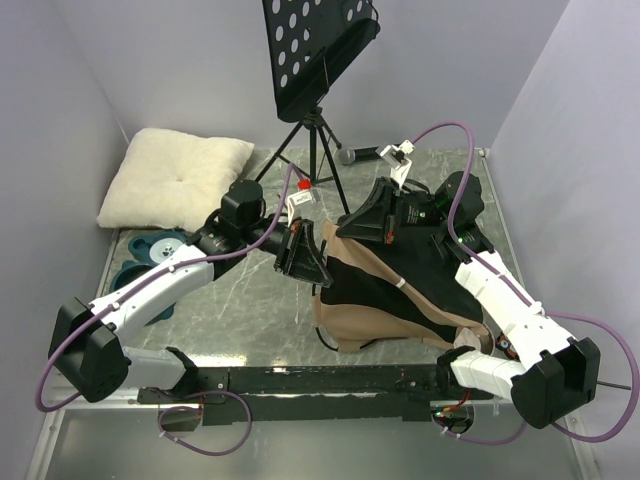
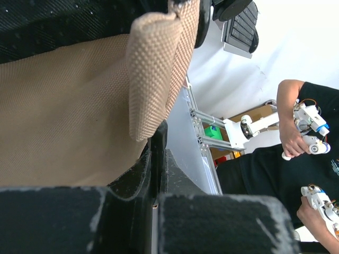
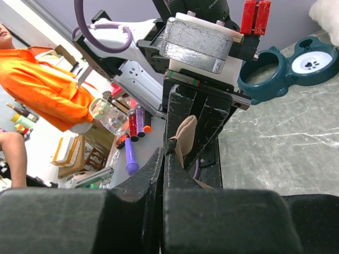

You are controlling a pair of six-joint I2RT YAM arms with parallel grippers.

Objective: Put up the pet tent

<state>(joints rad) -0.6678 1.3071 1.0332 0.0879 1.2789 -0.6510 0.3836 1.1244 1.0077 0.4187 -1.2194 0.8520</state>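
1. tent (image 1: pixel 400 300) lies in a crumpled heap on the table (image 1: pixel 230 300), right of centre between the two arms, tan cloth at its near and left edges and black lining on top.
2. left gripper (image 1: pixel 316 274) sits at the tent's left edge. its wrist view shows the jaws pressed together, with a fold of tan cloth (image 2: pixel 153 69) hanging down to the fingertips.
3. the right wrist view shows the left gripper (image 3: pixel 183 145) from the front, with a small tan tab (image 3: pixel 185 132) in front of it, sticking out from the right gripper's own fingertips.
4. right gripper (image 1: pixel 345 228) is at the heap's upper left corner, pointing toward the left arm. its jaws are fully closed.
5. in its own view the right gripper (image 3: pixel 163 156) has its tips closed on the tan tab.
6. pillow (image 1: pixel 175 180), cream-white, lies at the far left corner of the table, well apart from the tent.
7. bowl (image 1: pixel 150 262), teal and double, lies near the pillow, partly under the left arm.
8. music stand (image 1: pixel 315 55), black, rises on a tripod behind the tent.
9. person in orange (image 3: pixel 42 90) is at the left in the right wrist view.
10. person in black (image 2: pixel 286 159) holds white handles at the right in the left wrist view.
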